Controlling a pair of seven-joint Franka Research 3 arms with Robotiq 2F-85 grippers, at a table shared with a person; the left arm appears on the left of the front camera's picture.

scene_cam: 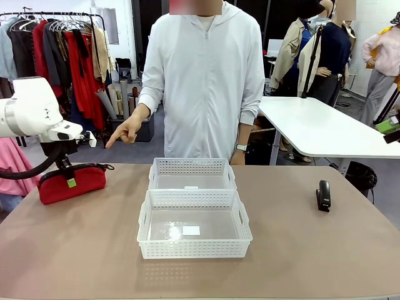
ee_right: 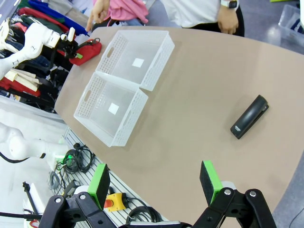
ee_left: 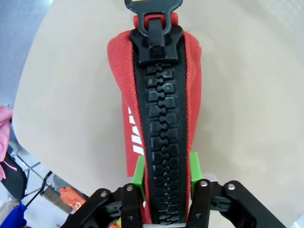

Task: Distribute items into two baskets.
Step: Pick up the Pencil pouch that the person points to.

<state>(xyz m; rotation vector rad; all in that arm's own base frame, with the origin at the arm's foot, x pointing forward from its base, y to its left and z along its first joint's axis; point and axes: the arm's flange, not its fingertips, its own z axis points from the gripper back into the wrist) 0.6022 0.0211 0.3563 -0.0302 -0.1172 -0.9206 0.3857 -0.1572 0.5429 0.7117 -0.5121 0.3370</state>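
Observation:
A red fabric pouch [scene_cam: 78, 184] with a black zipper lies at the table's far left. My left gripper [scene_cam: 67, 177] comes down on it from above. In the left wrist view the green pads [ee_left: 138, 170] press both sides of the pouch [ee_left: 164, 109], astride the zipper. Two white lattice baskets stand end to end mid-table, the near basket [scene_cam: 194, 250] and the far basket [scene_cam: 192, 166], both holding only a small label. A small black stapler [scene_cam: 323, 195] rests at the right. My right gripper [ee_right: 159, 183] hangs open high above the table, well short of the stapler [ee_right: 249, 116].
A person stands at the far side, one hand [scene_cam: 125, 132] pointing down toward the pouch's end of the table. Bare tabletop [scene_cam: 281, 250] surrounds the baskets. A white table [scene_cam: 325, 125] and clothes racks stand behind.

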